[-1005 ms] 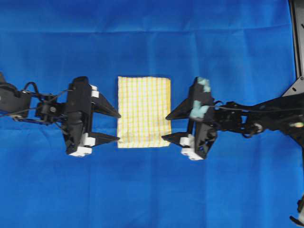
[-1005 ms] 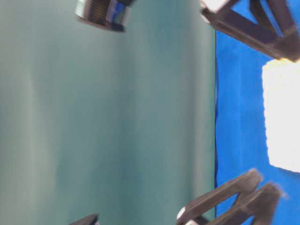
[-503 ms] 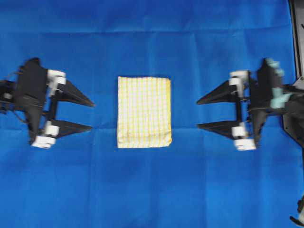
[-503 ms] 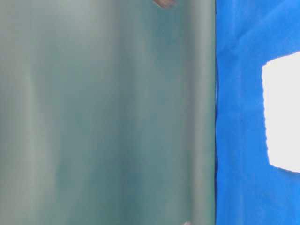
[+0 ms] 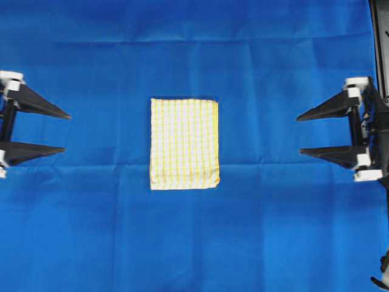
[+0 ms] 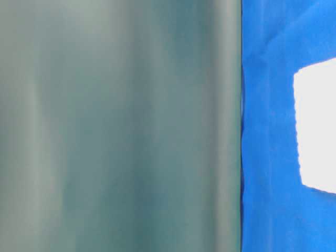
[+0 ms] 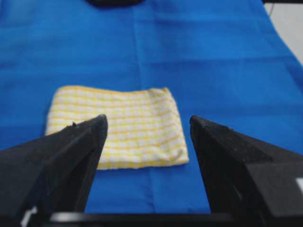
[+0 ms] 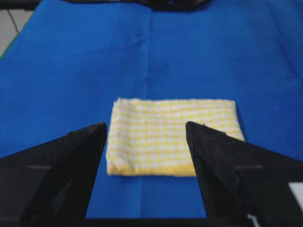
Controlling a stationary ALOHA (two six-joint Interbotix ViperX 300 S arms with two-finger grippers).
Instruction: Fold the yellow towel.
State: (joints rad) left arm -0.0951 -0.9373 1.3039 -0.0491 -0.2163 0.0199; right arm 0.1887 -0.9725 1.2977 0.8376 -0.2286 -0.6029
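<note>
The yellow towel (image 5: 184,143) lies folded into a small upright rectangle at the middle of the blue cloth (image 5: 194,61); it also shows in the left wrist view (image 7: 118,125), the right wrist view (image 8: 173,135) and, washed out white, at the right edge of the table-level view (image 6: 316,136). My left gripper (image 5: 65,132) is at the far left edge, open and empty, well apart from the towel. My right gripper (image 5: 299,134) is at the far right, open and empty, equally far off. Both point at the towel.
The blue cloth covers the whole work surface, with faint creases. A dark frame bar (image 5: 380,48) runs down the top right corner. A blurred grey-green surface (image 6: 121,126) fills most of the table-level view.
Both grippers have pulled back from the towel's sides to the outer edges of the overhead view, staying open. The towel has not moved.
</note>
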